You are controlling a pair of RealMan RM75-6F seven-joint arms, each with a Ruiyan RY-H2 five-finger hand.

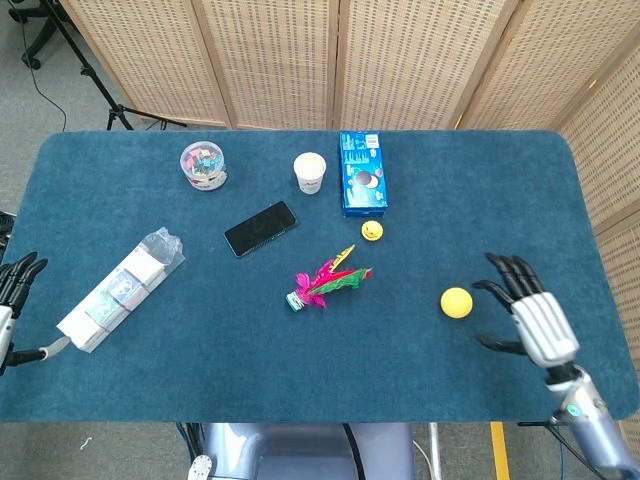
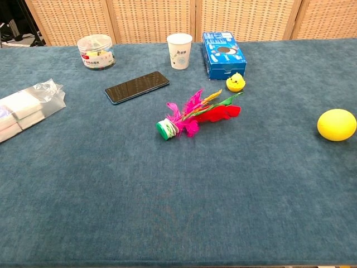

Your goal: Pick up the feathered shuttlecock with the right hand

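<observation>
right hand point(image 1: 527, 312) over the right part of the table, fingers spread wide and dark-tipped, palm shell pale grey, holding nothing; just right of the yellow ball point(image 1: 456, 302) without touching it. seen only from the head view; out of the chest view altogether. open blue cloth between this hand and the table's right edge and near edge.

left hand point(image 1: 12, 300) at the far left border of the head view, over the table's left end, partly cut off; fingers apart, empty.

feathered shuttlecock point(image 1: 325, 284) lying on its side near the middle of the table point(image 1: 470, 200), well apart from the right hand, with the ball in between. round green-and-white base toward the near left, pink, red, yellow and green feathers fanning toward the far right. bare cloth all round it, widest on the near side.

just beyond the feather tips, a small yellow duck toy point(image 1: 372, 231), close but apart. behind that, a blue cardboard box point(image 1: 362, 172), printing too small to read. beside it a white paper cup point(image 1: 310, 172), upright. dark flat phone point(image 1: 260, 228) lying askew to the left of the shuttlecock. clear round tub point(image 1: 203, 165) of coloured bits at the far left. crinkled clear plastic pack point(image 1: 119, 290) of white blocks near the left edge, cut off in the chest view.

napped, felt-like blue table covering, rounded corners. woven screen panels point(image 1: 330, 60) behind.
</observation>
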